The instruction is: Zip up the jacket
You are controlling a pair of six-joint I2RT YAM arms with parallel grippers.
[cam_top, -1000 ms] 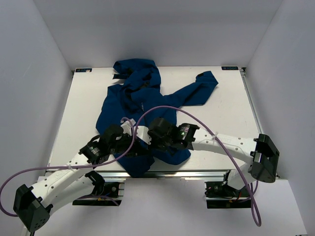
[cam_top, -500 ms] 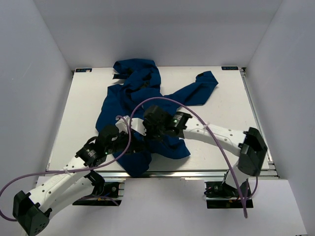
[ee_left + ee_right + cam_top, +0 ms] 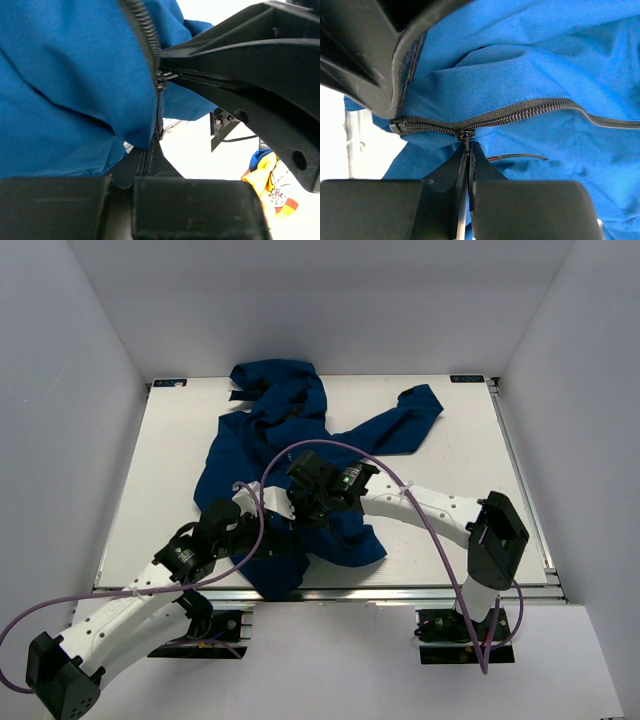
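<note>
Only wrist view shows right pincer pinching zipper.

The top camera looks down from high above the near edge onto the whole bench. Both wrist cameras sit very close to the jacket, sharing its zipper.

We get bright, even overhead light in the top view: desk nearly blown-out white, shadows soft and faint. In the wrist views the jacket and its zipper are sharp. The left claw and right claw are dark and blurry up close, backgrounds overexposed.
</note>
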